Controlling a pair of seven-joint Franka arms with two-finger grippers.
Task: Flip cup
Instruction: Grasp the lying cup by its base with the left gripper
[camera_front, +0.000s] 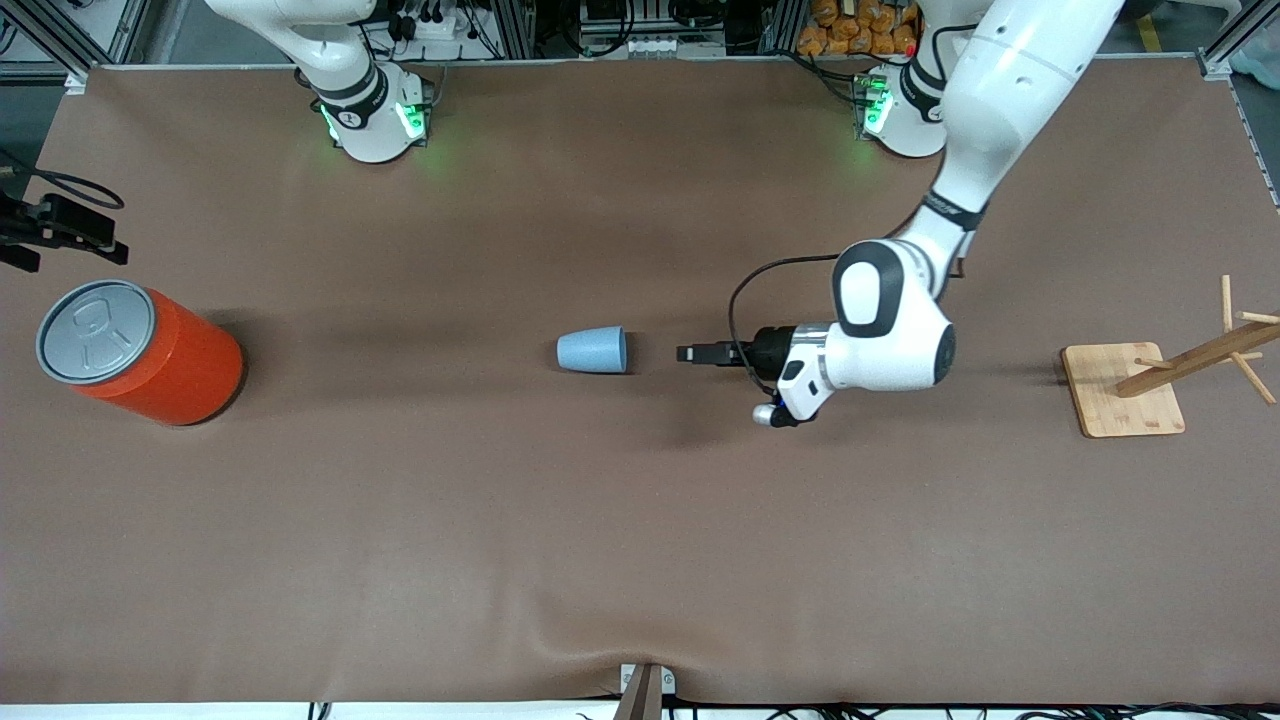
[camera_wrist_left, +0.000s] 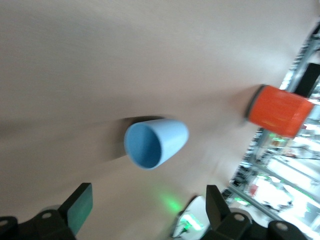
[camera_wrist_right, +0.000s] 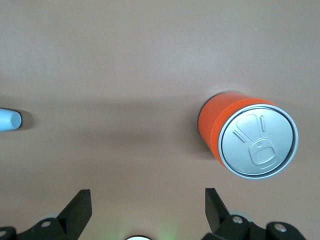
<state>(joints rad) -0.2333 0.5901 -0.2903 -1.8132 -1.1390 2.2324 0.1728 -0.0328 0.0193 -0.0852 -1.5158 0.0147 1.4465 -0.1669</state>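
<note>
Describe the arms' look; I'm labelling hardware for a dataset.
Both are glossy white with dark grey joint bands and green base lights. The left arm has a black cable looping to its black left gripper. Its fingers carry teal pads; the right fingers look plain black.

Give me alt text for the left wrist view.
A light-blue cup lies on its side on the brown table, mouth toward the open left gripper. An orange can stands further off.

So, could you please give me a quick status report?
Left hand open, level with cup, not touching. Cup on its side, mouth toward it. Right hand open above orange can. Nothing between.
</note>
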